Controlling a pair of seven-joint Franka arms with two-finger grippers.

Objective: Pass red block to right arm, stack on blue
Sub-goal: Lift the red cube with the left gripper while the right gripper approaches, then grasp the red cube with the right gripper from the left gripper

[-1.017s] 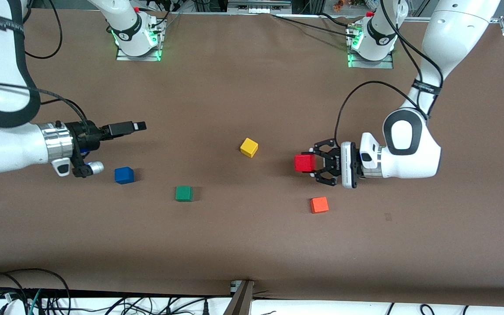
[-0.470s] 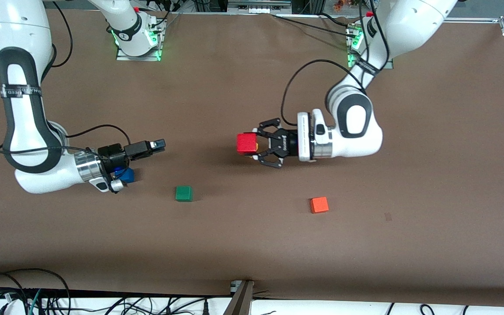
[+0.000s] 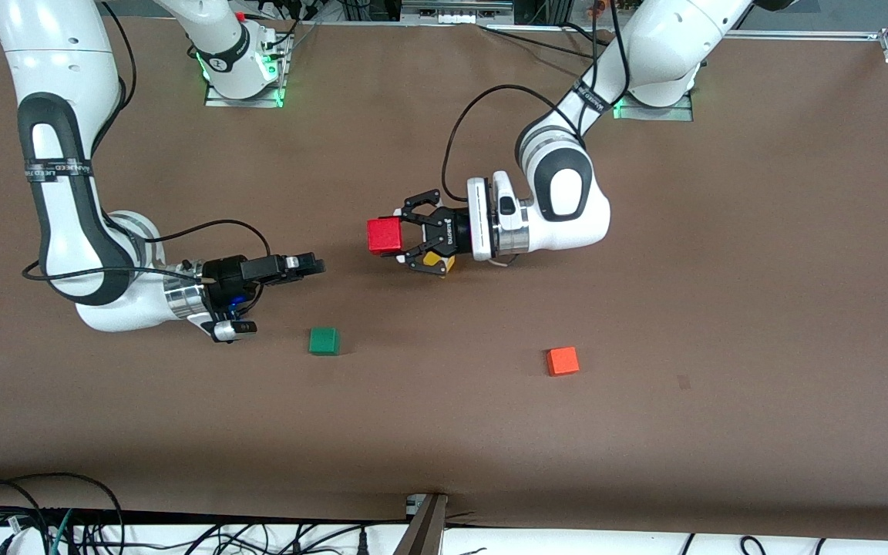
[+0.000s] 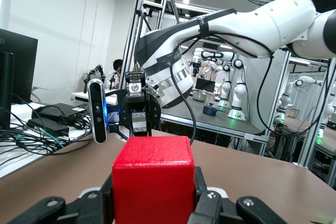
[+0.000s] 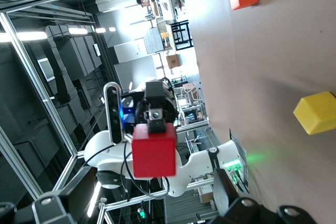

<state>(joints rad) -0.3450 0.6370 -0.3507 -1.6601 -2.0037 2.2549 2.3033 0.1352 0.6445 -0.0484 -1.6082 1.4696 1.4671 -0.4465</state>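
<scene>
The hand-over step is going on. The left claw [image 3: 400, 236] is shut tight on the red block [image 3: 384, 235] and holds it up in the air, high over the middle of the desk [image 3: 721, 324]. The right claw [image 3: 307, 264] is wide open and holds nothing. It points at the red block, with a gap between them. In the right wrist view the red block [image 5: 154, 151] sits straight ahead of that claw.

The blue block [image 3: 237, 301] is almost hidden under the right claw's wrist; only a bit of blue shows.

Next, I think the two claws must come closer until the open fingers are on both sides of the red block. Then the right claw should close before the left one lets go.

Since a second ago, the left claw has carried the red block a long way toward the right arm's end of the desk. The right claw has moved in toward it too.
</scene>
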